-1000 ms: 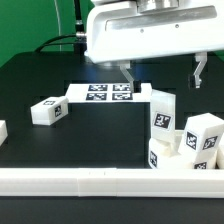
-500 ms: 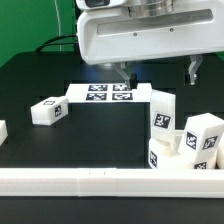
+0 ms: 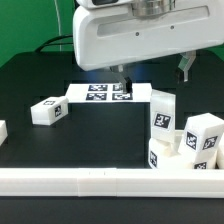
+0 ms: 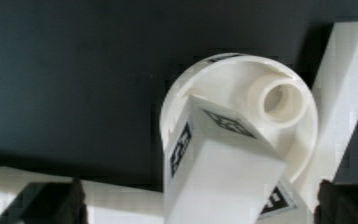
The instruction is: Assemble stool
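We find the seat (image 4: 208, 95) in the wrist view. It is a thick round white disc, with one round socket (image 4: 282, 100) open on its face. A tagged leg (image 4: 220, 170) rises in front of it and covers part of the disc, and a long white strip (image 4: 345, 90) runs just beside the disc's edge.

In the exterior view we cannot pick the seat out for certain. On the exterior view's right, a cluster of white tagged parts crowds together against the border rail (image 3: 90, 180). It holds an upright leg (image 3: 163, 112), a second leg (image 3: 203, 135) at its four o'clock, and lower white pieces (image 3: 160, 155) packed beneath them.

At about eleven o'clock from that cluster hangs the gripper (image 3: 155, 84). Its two fingers are spread wide with nothing between them, and the arm's bulky white housing hides the scene behind. The finger (image 3: 126, 80) on the exterior view's left hangs over one end of the marker board (image 3: 100, 93), which lies flat on the black table (image 3: 40, 80).

A lone leg (image 3: 47, 111) lies at about eight o'clock from the board, well apart from the cluster. A small white piece (image 3: 2, 130) is cut off at the picture's edge.
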`<state>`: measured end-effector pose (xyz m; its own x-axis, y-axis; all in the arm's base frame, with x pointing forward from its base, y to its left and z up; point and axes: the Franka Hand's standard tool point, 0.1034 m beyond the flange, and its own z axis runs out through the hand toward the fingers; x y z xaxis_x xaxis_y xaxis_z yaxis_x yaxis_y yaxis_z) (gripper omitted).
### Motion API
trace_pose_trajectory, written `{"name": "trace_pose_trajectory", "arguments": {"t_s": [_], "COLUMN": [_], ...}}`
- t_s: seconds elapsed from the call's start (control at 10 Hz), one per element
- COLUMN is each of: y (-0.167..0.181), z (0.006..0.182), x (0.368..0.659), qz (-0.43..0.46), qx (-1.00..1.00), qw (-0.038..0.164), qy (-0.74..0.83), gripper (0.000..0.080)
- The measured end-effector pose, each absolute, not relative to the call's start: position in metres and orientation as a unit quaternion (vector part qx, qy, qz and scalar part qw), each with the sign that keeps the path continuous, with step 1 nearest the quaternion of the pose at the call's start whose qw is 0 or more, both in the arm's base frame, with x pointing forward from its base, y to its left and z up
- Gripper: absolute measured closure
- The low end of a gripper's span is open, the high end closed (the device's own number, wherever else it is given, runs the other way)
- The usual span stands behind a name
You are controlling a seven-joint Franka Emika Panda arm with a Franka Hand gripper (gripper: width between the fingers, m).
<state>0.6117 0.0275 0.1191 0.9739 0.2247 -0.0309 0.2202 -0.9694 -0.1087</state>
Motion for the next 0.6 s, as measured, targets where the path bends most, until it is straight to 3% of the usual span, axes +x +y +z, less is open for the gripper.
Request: {"name": "trace_pose_trajectory", "arguments": {"t_s": [0.4,0.6], "y": [0.0231,0.0271], "z": [0.1189,0.1194], "x": [0.6119,0.6193], "qz": [0.016,-0.003], "qx": [-0.966,-0.921], "qw": [0.046,0.020], "qy": [-0.255,-0.389], "gripper": [0.0151,0.0151]}}
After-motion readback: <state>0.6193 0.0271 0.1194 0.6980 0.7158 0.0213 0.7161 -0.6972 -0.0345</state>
